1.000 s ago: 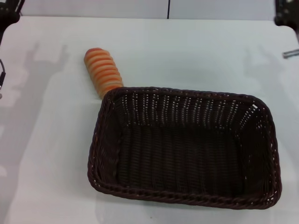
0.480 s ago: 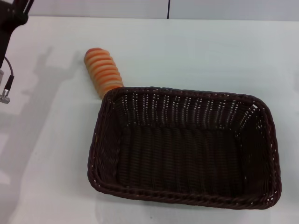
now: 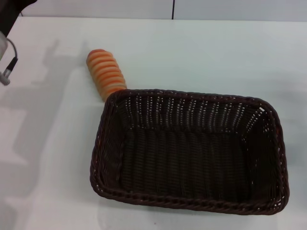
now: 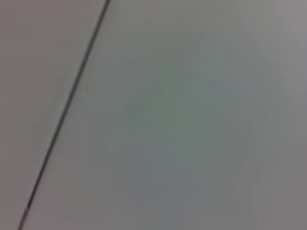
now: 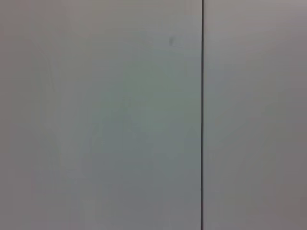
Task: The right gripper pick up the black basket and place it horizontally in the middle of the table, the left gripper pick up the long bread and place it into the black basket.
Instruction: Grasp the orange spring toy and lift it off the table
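Basket sits flat on the table, long bread touching its far-left corner outside. My left arm's barely peeking in; can't tell its grip.

Little of me showed. At the far left corner of the head view sat a black link of my left arm, dark and matte, cut off by the picture's edge. Below it a pale grey rounded section met the edge. From there a thin dark cable curved down in a loop and ended in a small silver metal connector with a ribbed barrel. My fingers were not visible anywhere, and both wrist views showed only a plain pale surface crossed by one thin dark line.
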Tool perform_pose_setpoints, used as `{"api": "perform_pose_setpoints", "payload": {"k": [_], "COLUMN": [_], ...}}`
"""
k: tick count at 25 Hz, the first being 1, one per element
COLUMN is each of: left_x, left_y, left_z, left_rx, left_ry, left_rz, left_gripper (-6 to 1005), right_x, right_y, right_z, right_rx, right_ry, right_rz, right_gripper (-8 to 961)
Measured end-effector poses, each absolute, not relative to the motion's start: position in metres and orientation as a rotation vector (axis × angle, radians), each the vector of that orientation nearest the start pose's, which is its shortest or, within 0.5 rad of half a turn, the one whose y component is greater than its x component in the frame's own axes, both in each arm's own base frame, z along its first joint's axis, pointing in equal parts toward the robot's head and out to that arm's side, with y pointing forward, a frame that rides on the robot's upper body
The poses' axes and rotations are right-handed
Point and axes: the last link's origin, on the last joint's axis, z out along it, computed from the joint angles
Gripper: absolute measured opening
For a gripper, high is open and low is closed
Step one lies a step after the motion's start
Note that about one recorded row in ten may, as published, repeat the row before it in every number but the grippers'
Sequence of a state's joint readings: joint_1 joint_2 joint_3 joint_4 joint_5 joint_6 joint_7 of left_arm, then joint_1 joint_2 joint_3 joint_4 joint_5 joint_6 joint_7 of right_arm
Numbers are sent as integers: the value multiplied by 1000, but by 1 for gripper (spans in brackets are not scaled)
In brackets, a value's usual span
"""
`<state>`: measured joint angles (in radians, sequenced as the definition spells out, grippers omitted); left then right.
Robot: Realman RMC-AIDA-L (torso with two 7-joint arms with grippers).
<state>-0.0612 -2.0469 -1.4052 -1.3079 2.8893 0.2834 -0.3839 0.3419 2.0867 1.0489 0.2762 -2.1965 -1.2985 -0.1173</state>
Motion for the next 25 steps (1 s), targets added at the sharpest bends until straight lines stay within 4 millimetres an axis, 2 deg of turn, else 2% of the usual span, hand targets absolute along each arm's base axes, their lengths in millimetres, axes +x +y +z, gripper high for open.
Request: {"api": "perform_pose_setpoints", "payload": {"k": [5,9,16,25], "left_x": [-202,-184,-166,-156], "left_y": [375,385,401,410], "left_z": [56,47,33,14], "left_rx": [-1630,-1694,-1762,-1839], "left_ry": [-985,-1085,-1225,-1250], "left_rz": [-693,-582,-374,-188], "left_gripper": [865,865,865,866], "right_x": [342,344,346,348], "right_y": [314,317,318,312], "right_z": [32,35,36,44], "right_rx": [-1251,-1258,-1262,-1236], "right_ry": [410,410,408,375], "right_rz": [616,608,596,606], "right_gripper": [345,345,345,343]}}
